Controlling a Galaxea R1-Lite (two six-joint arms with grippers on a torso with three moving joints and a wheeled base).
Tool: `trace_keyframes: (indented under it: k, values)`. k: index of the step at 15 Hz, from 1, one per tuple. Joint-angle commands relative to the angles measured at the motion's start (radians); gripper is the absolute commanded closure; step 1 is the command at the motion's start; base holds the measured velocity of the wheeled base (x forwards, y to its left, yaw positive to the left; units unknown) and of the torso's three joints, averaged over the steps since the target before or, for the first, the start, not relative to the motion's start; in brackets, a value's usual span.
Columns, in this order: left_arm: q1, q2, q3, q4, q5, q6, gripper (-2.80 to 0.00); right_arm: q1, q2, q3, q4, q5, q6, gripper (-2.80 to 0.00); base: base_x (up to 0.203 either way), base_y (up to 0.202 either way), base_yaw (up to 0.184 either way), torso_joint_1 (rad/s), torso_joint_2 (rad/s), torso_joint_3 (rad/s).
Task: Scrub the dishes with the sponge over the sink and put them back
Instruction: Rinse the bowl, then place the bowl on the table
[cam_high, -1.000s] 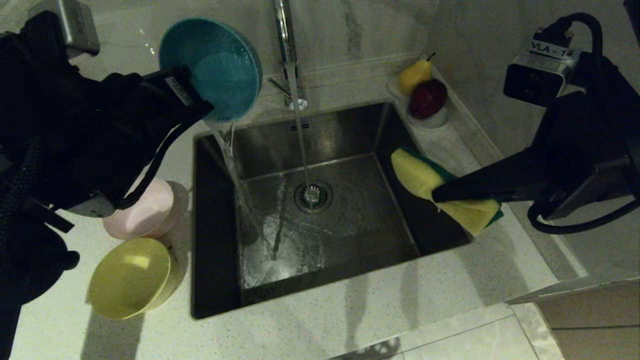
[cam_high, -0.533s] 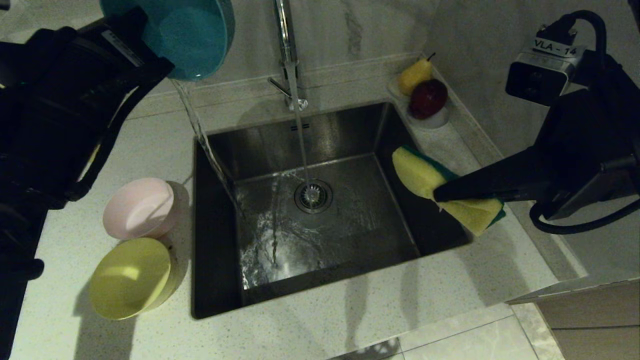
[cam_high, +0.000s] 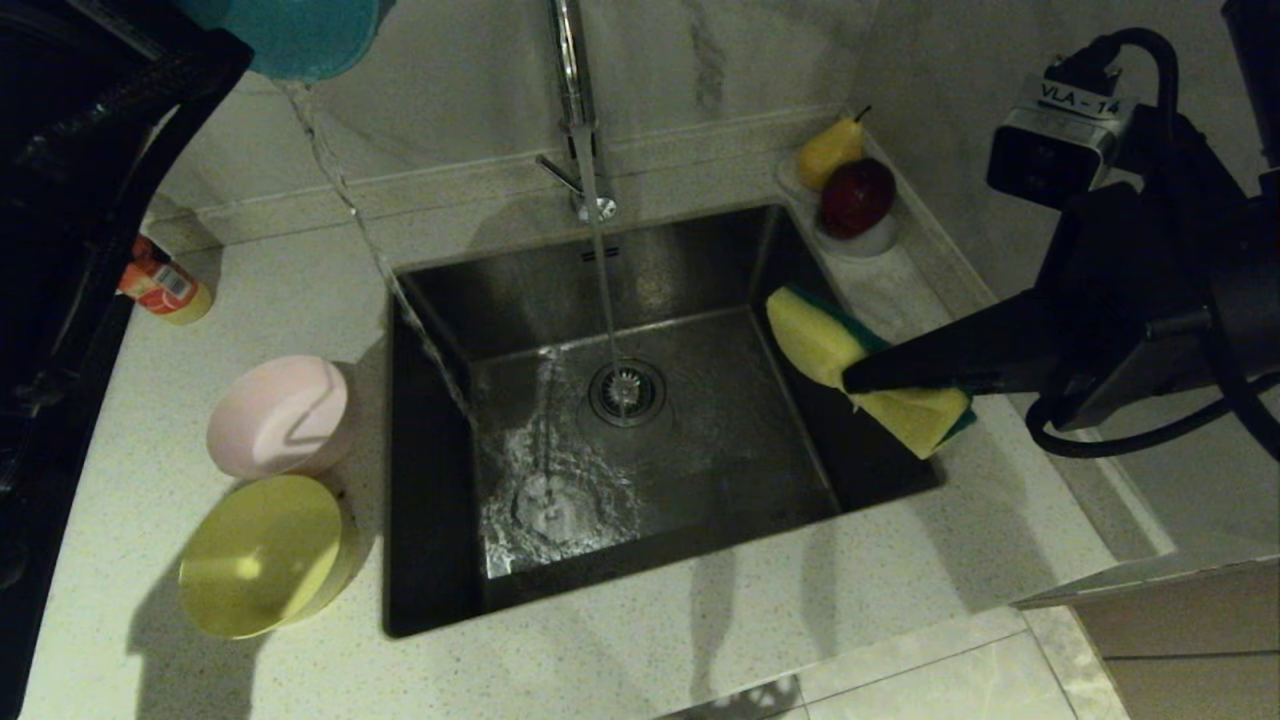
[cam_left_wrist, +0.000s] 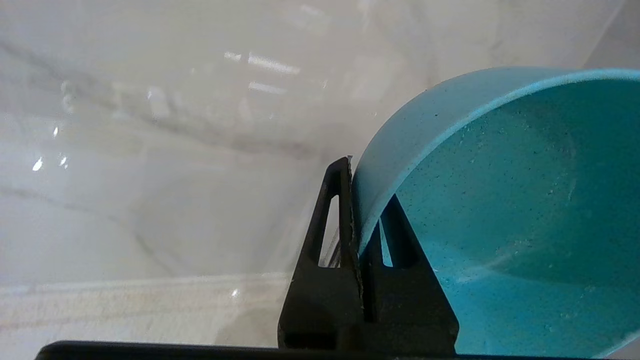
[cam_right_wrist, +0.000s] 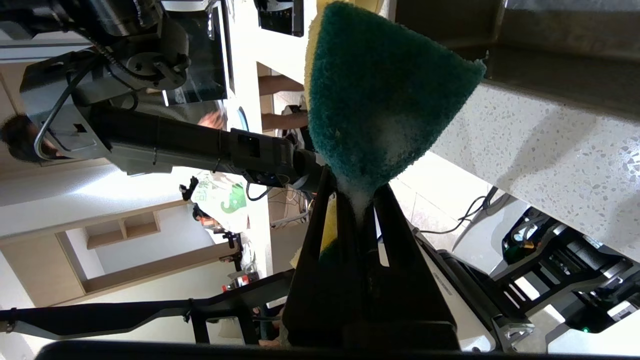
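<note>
i have the left gripper (cam_left_wrist: 357, 220) pinched on the rim of the blue bowl (cam_high: 300, 35), lifted high at the far left and tipped so its water streams toward the sink (cam_high: 640, 560). the pink bowl (cam_high: 280, 415) and yellow bowl (cam_high: 262, 555) wait on the counter (cam_high: 700, 650) left of the basin. at the right, my right gripper (cam_high: 850, 380) is clamped on the sponge (cam_high: 830, 345), arm reaching level over the sink's right edge, ready for scrubbing.
</note>
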Motion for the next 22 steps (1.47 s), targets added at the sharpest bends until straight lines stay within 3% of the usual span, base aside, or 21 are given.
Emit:
trace_keyframes:
  k: [1, 6, 8, 10, 14, 19, 20, 22]
  values:
    - [0.0, -0.023, 0.004, -0.007, -0.001, 0.0, 0.0, 0.002, 0.007, 0.0, 0.003, 0.004, 0.003, 0.0, 0.0, 0.0, 0.0, 0.0, 0.0, 0.0]
    - [0.0, -0.038, 0.006, 0.011, -0.001, 0.0, 0.0, 0.002, 0.006, 0.0, 0.003, 0.004, 0.004, 0.0, 0.0, 0.0, 0.0, 0.0, 0.0, 0.0]
    - [0.009, -0.04, 0.018, 0.081, 0.005, 0.0, 0.0, 0.002, 0.003, 0.0, 0.003, 0.002, 0.004, 0.0, 0.0, 0.0, 0.0, 0.0, 0.0, 0.0]
    - [0.031, -0.053, 0.028, 0.278, 0.009, -0.016, 0.0, -0.001, 0.004, 0.0, 0.002, 0.0, 0.003, 0.0, 0.0, 0.0, 0.0, 0.0, 0.0, 0.0]
    - [0.12, -0.115, -0.003, 0.779, 0.012, -0.104, 0.0, -0.003, -0.001, 0.002, 0.004, 0.0, 0.006, 0.0, 0.0, 0.0, 0.0, 0.0, 0.0, 0.0]
    - [0.194, -0.212, -0.175, 1.348, 0.046, -0.171, 0.0, -0.041, -0.001, 0.035, 0.004, -0.001, 0.003, 0.0, 0.0, 0.0, 0.0, 0.0, 0.0, 0.0]
    - [0.225, -0.215, -0.22, 1.421, 0.094, -0.22, 0.0, -0.052, -0.009, 0.052, 0.002, -0.001, 0.002, 0.0, 0.0, 0.0, 0.0, 0.0, 0.0, 0.0]
    - [0.321, -0.204, -0.257, 1.458, 0.13, -0.291, 0.0, -0.071, -0.017, 0.066, 0.003, -0.001, 0.001, 0.0, 0.0, 0.0, 0.0, 0.0, 0.0, 0.0]
